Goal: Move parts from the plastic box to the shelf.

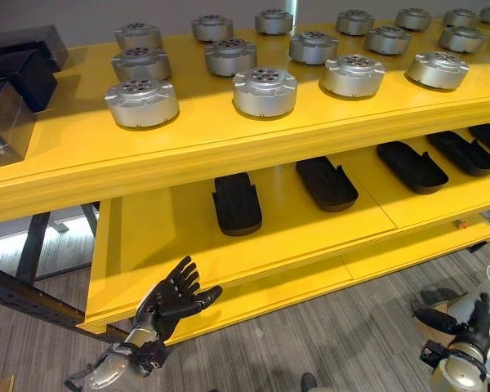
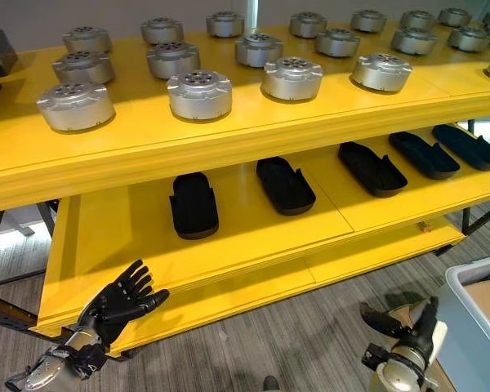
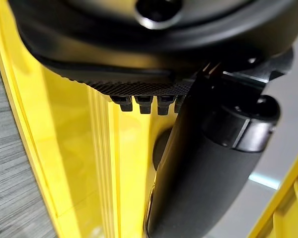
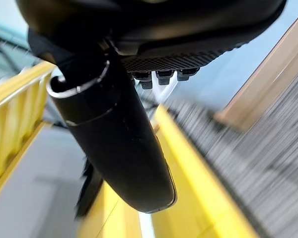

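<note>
Left eye view gives you the yellow shelf (image 1: 229, 147) with rows of round silver metal parts (image 1: 265, 90) standing upright across its top deck, each apart from its neighbours. On the lower deck you see long black tray-like pieces (image 1: 236, 204) lying side by side with gaps between them.

Your left robot hand (image 1: 173, 298) is raised in front of the shelf's bottom edge, fingers spread wide and straight, holding nothing (its wrist view shows the thumb against yellow board, with no part in the palm). Your right robot hand (image 2: 408, 331) sits low over the grey carpeted floor (image 2: 310, 335), well apart from the shelf; its fingers are loosely extended and it carries nothing.

Just beside the right robot hand, at the right edge of the right eye view, you can see a corner of the grey plastic box (image 2: 465, 314); a brown cardboard piece lies inside.
</note>
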You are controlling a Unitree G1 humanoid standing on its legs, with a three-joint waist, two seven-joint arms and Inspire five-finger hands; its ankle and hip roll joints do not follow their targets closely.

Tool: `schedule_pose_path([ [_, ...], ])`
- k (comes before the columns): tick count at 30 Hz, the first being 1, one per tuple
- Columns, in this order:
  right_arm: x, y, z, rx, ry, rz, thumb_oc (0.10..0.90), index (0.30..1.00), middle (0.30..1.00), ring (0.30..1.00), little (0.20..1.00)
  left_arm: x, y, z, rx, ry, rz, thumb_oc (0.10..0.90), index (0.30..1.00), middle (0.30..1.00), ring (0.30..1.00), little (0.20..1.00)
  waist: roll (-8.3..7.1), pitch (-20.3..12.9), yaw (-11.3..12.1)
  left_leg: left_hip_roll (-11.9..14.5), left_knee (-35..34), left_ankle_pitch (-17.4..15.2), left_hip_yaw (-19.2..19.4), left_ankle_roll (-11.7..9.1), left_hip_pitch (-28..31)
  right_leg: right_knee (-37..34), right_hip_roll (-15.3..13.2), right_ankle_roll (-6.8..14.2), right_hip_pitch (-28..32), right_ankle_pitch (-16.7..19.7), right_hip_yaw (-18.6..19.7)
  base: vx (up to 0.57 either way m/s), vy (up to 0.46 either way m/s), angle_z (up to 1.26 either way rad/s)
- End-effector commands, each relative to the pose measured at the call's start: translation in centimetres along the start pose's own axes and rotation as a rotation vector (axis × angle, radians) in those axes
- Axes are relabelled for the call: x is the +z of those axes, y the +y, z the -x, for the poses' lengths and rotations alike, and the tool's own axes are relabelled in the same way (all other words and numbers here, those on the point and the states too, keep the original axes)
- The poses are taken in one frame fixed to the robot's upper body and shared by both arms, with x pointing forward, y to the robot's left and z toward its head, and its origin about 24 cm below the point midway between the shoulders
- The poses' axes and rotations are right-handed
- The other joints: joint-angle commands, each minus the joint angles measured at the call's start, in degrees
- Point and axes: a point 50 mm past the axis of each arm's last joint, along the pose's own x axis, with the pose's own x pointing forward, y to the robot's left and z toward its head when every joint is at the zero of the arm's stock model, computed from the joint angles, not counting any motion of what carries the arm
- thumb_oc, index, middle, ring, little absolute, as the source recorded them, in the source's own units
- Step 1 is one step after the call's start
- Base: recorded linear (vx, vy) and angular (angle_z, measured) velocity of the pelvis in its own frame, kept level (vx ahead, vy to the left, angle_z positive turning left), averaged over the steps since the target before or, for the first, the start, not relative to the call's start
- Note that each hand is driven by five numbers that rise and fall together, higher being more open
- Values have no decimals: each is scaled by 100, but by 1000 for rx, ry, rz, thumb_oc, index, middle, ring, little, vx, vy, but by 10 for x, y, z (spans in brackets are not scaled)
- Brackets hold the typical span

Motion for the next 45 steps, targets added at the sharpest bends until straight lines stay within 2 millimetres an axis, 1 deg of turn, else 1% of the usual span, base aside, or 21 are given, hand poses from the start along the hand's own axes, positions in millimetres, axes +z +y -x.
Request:
schedule_pose_path([
  [1,53,-17,-19,-131,-236,-82,900,1000,1000,1000,1000,55,-18,-15,-165,-215,-117,900,1000,1000,1000,1000,15,-5,-190,-1,21,-569,136,238,473,161,-159,310,-8,-144,39,0,7,-31],
  [3,51,-17,-20,-140,-228,-81,900,1000,1000,1000,1000,56,-20,-17,-181,-216,-118,900,1000,1000,1000,1000,19,-12,-238,-19,31,-579,215,257,484,148,-169,322,-51,-98,90,-15,3,-33],
  [4,48,-19,-20,-142,-225,-79,900,1000,1000,1000,1000,57,-26,-20,-198,-214,-120,900,1000,1000,1000,1000,20,6,-328,-41,112,-663,359,292,530,175,-223,363,-88,-67,108,-24,3,-39],
  [5,48,-18,-20,-134,-227,-75,900,1000,1000,1000,1000,57,-26,-21,-193,-218,-118,900,1000,1000,1000,1000,17,5,-350,-44,140,-686,413,301,536,169,-244,374,-100,-44,90,-30,0,-56],
  [8,46,-18,-22,-121,-221,-59,900,1000,1000,1000,1000,60,-31,-24,-181,-228,-112,900,1000,1000,1000,1000,25,22,-466,-32,253,-766,756,322,595,151,-341,441,-199,94,-19,-15,-9,-61],
  [9,45,-18,-22,-128,-214,-54,900,1000,1000,1000,1000,61,-32,-25,-176,-230,-112,900,1000,1000,1000,1000,50,0,-493,-39,257,-893,802,298,677,100,-385,514,-172,86,-91,-24,-20,-82],
  [10,45,-18,-22,-131,-210,-54,900,1000,1000,1000,1000,61,-32,-25,-174,-233,-111,900,1000,1000,1000,1000,22,23,-497,-21,292,-795,925,321,638,108,-387,471,-222,168,-121,46,2,-100],
  [11,44,-18,-23,-133,-200,-51,900,1000,1000,1000,1000,61,-31,-25,-161,-233,-106,900,1000,1000,1000,1000,46,-6,-518,-30,279,-907,943,294,711,63,-421,535,-215,162,-199,-20,-64,-106],
  [12,41,-18,-24,-128,-197,-36,900,1000,1000,1000,1000,62,-29,-24,-121,-245,-96,900,1000,1000,1000,1000,41,12,-548,-22,333,-959,1171,298,774,49,-481,575,-311,269,-390,48,-30,-100],
  [13,41,-18,-24,-129,-196,-36,900,1000,1000,1000,1000,62,-29,-24,-120,-245,-95,900,1000,1000,1000,1000,40,13,-538,-21,340,-967,1195,298,779,49,-482,578,-321,278,-388,-28,-92,-129],
  [14,39,-19,-25,-135,-184,-30,900,1000,1000,1000,1000,61,-27,-23,-106,-244,-93,900,1000,1000,1000,1000,30,24,-542,-21,393,-1006,1327,306,808,43,-507,588,-386,340,-498,-41,-127,-142],
  [16,33,-17,-28,-127,-159,-6,900,1000,1000,1000,1000,60,-18,-14,-24,-253,-71,900,1000,1000,1000,1000,-35,74,-460,39,550,-1075,1816,315,882,34,-595,580,-513,497,-1077,-66,-210,-191],
  [17,33,-17,-28,-124,-156,-4,900,1000,1000,1000,1000,59,-17,-13,-13,-254,-68,900,1000,1000,1000,1000,-45,77,-426,49,542,-1075,1902,312,908,34,-603,574,-528,515,-1174,-68,-237,-281],
  [18,33,-15,-30,-124,-146,2,900,1000,1000,1000,1000,59,-15,-10,9,-259,-64,900,1000,1000,1000,1000,-78,90,-350,90,568,-1073,2126,317,954,28,-601,529,-554,550,-1481,-54,-197,-282],
  [19,34,-14,-31,-125,-142,3,900,1000,1000,1000,1000,59,-14,-8,18,-261,-60,900,1000,1000,1000,1000,-90,92,-332,112,595,-1058,2202,314,957,23,-565,478,-563,533,-1592,-52,-220,-108],
  [21,33,-14,-32,-123,-141,3,900,1000,1000,1000,1000,59,-15,-8,20,-264,-60,900,1000,1000,1000,1000,-93,97,-326,126,629,-1028,2268,314,960,14,-480,391,-571,480,-1651,-23,-136,-128],
  [23,32,-14,-32,-126,-139,4,900,1000,1000,1000,1000,59,-17,-9,9,-263,-56,900,1000,1000,1000,1000,-83,88,-349,149,676,-982,2266,304,932,3,-374,295,-576,406,-1607,4,-138,-38],
  [27,30,-14,-32,-109,-146,2,900,1000,1000,1000,1000,61,-25,-15,-18,-270,-42,900,1000,1000,1000,1000,-32,62,-469,242,792,-863,2242,229,922,3,-145,127,-560,253,-1349,34,-142,-21],
  [30,35,-9,-30,-74,-184,5,900,1000,1000,1000,1000,61,-30,-20,-27,-280,-27,900,1000,1000,1000,1000,25,40,-535,324,911,-773,2224,154,865,3,10,11,-527,129,-1170,11,-107,-9],
  [37,42,7,-28,-23,-221,-3,900,1000,1000,1000,1000,62,-35,-24,-22,-301,-28,900,1000,1000,1000,1000,64,40,-501,464,1121,-661,2256,90,719,3,154,-145,-390,-40,-1174,-1,-62,-12],
  [45,54,21,-23,43,-298,32,900,1000,1000,1000,1000,60,-39,-28,-40,-299,-8,900,1000,1000,1000,1000,102,49,-503,558,1258,-596,2264,47,643,3,218,-231,-312,-136,-1175,57,-36,3],
])
